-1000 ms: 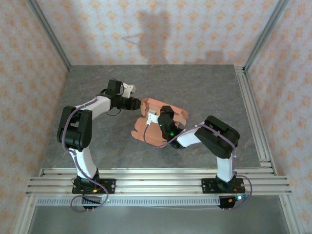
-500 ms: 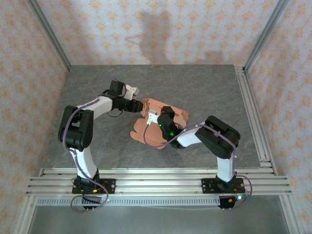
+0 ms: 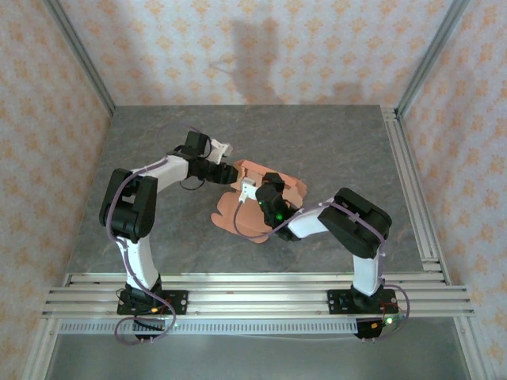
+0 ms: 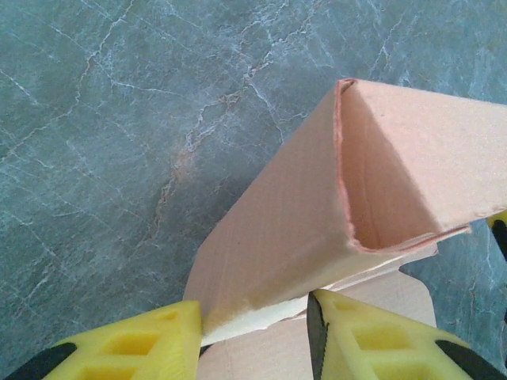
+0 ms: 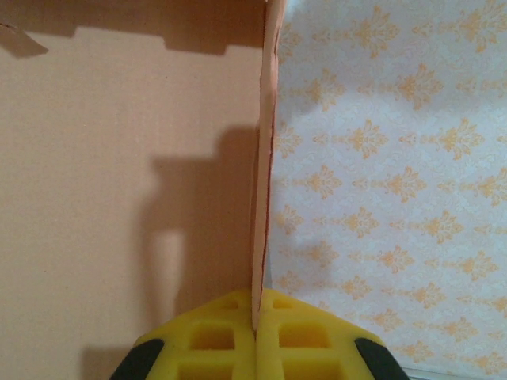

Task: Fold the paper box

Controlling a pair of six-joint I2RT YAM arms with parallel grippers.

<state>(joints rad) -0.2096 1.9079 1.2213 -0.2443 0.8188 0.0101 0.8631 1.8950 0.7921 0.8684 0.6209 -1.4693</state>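
The left gripper (image 4: 255,321) is held open, and a raised wall of the paper box (image 4: 317,214) is seen between its yellow fingers (image 4: 119,344). The right gripper (image 5: 257,317) is closed on another upright wall, seen edge-on. The box is laid on the grey table (image 3: 333,142), near its middle.
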